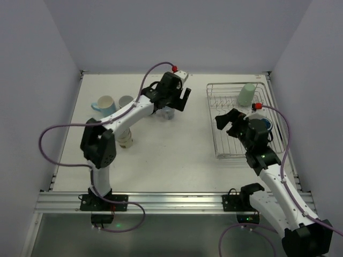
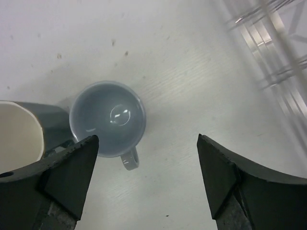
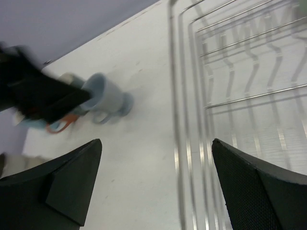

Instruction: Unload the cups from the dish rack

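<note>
A grey-blue cup (image 2: 108, 117) stands upright on the table, its handle toward my left gripper (image 2: 147, 140), which hangs open above it and holds nothing. That cup (image 1: 169, 114) sits just under the left wrist in the top view. A dark cup with a cream inside (image 2: 21, 132) touches its left side. The wire dish rack (image 1: 238, 144) is at the right, with a pale green cup (image 1: 247, 95) at its far end and a dark blue cup (image 1: 263, 126) by its right side. My right gripper (image 1: 228, 122) hovers open and holds nothing over the rack's left edge (image 3: 180, 158).
More cups stand on the table at the far left: a light blue one (image 1: 105, 105), a grey one (image 1: 126, 101) and a cream one (image 1: 124, 138) beside the left arm. Walls close the table on three sides. The left arm (image 3: 33, 96) shows blurred in the right wrist view.
</note>
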Controlling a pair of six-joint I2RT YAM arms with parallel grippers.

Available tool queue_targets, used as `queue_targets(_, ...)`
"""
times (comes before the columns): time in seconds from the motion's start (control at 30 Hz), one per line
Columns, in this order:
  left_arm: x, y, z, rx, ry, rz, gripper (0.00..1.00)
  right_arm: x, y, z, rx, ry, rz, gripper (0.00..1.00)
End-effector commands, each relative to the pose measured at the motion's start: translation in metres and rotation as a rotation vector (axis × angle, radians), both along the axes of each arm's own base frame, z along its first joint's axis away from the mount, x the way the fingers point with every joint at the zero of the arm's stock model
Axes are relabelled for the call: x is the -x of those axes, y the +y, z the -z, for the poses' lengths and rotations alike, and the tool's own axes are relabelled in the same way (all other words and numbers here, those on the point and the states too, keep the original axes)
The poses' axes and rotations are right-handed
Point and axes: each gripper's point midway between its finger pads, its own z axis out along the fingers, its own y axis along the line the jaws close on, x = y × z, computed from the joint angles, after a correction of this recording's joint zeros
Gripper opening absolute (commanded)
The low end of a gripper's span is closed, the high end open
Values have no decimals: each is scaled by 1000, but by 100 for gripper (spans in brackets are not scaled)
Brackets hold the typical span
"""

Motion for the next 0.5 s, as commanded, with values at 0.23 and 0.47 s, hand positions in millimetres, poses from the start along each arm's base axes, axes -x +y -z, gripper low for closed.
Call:
queue_targets(0.23,167,0,-212,727,-339,346,96,-13,-155,2,286,79,650,99)
queue_targets(0.47,219,58,-174,619,-318,330,99,-12,-205,25,357,202,794,99)
